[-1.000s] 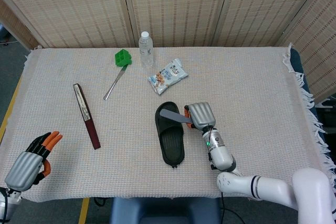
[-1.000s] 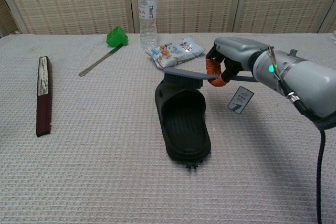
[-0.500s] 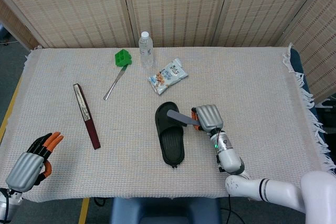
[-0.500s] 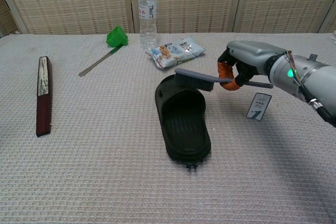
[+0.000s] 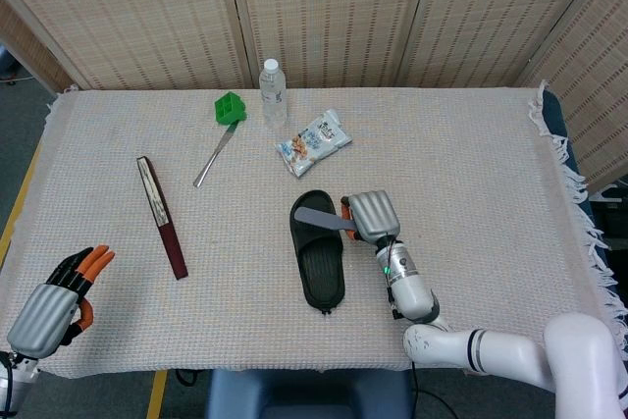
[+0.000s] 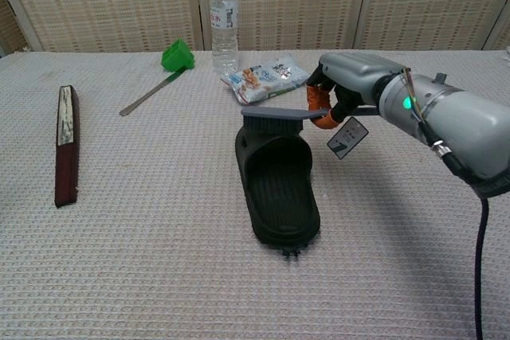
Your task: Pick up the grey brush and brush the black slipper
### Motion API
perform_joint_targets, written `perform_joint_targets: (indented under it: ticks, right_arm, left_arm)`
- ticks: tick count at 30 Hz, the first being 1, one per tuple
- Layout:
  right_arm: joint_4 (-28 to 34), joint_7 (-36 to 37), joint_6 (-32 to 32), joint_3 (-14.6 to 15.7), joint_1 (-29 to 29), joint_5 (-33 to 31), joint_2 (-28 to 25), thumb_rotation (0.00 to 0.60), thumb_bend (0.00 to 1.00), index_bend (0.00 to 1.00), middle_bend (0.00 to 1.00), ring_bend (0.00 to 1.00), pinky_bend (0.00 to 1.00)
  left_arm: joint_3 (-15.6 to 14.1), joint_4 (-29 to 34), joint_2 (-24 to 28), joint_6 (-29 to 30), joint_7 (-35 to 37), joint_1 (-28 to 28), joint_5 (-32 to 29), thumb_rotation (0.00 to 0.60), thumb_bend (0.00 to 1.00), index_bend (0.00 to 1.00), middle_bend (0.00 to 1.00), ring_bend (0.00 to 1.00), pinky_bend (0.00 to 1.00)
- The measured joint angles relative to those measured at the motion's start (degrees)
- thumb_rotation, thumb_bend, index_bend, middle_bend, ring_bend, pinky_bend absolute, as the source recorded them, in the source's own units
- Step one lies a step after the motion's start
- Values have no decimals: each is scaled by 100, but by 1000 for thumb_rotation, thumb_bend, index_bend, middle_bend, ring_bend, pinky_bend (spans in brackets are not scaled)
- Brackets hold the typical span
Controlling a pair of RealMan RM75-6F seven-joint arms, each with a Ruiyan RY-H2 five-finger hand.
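Currently the snack packet (image 6: 267, 77), water bottle (image 6: 224, 20) and green-handled tool (image 6: 163, 73) are sitting behind the black slipper (image 6: 277, 182), clear of it. The right hand (image 6: 344, 85) is gripping the grey brush (image 6: 272, 118) by its handle, the brush lying crosswise over the slipper's far end. The slipper's long axis is running near-to-far. The left hand (image 5: 59, 292) is idling, fingers loosely extended, holding nothing.

The right hand (image 6: 344, 85) has a smooth silver-grey shell over the back, black finger segments and orange pads on the inner side. A green indicator light (image 6: 410, 103) glows on the silver wrist housing. A black cable (image 6: 480, 260) runs down from the forearm. The left hand (image 5: 57, 293) has a matching grey shell, black fingers and orange fingertips.
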State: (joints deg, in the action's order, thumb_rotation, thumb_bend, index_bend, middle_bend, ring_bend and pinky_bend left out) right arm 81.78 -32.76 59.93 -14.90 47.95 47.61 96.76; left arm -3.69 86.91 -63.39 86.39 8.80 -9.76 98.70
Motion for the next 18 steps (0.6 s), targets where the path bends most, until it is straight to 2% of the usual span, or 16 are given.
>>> perform_joint_targets:
  ticks: [5,10,13,18]
  right_arm:
    - [387,229,261,233,-411,319,-564,600,835,755,648,729,966]
    - [563,654,490,650,-937,812,-1111,600,836,755,648,729,965]
    - [439,902,536,929,-1180,1103,-1199,600,836,755,648,730,965]
    - [-72,1152,515,1165,-1404,1357,-1101,600,835,755,648,729,965]
  left_arm:
    - [-14,22,-26,13,-122,13,35,600,1000,0,0,0,109]
    - [-23,60,-63,3,-267,22,57,600,1000,0,0,0,109]
    - [-28,86,-83,-59,-330,1,59,600,1000,0,0,0,109]
    - [-41,106,-108,-135,-390,-32,67,600,1000,0,0,0,109]
